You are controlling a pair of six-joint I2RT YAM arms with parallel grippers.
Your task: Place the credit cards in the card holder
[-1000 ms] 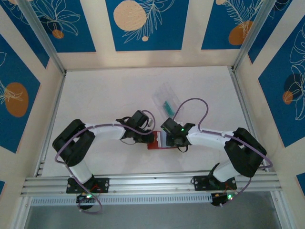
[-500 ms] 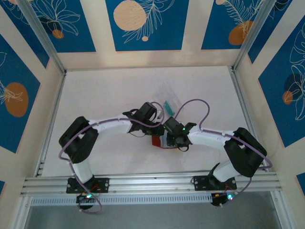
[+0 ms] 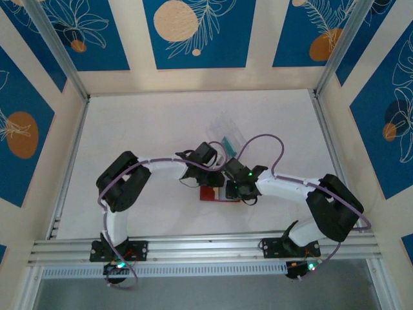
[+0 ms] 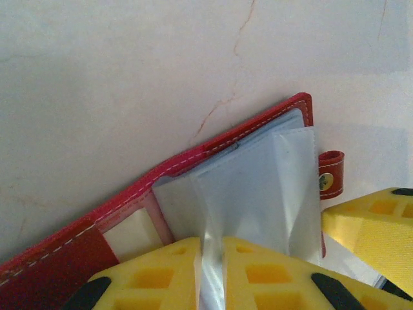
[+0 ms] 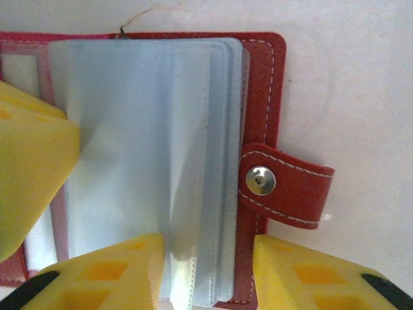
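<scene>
My counter [image 3: 142, 129] is a pale, off-white slab with thin brownish veins running through it, walled on three sides. Near its middle, closer to my side than to the far wall, the red card holder [image 3: 208, 193] lies flat and open, its clear sleeves facing up and its snap tab sticking out onto the bare surface. Just behind it a clear case [image 3: 222, 129] rests at a slant. A teal-green credit card [image 3: 227, 143] shows at the case's near end; whether it is inside or beside it, I cannot tell.
</scene>
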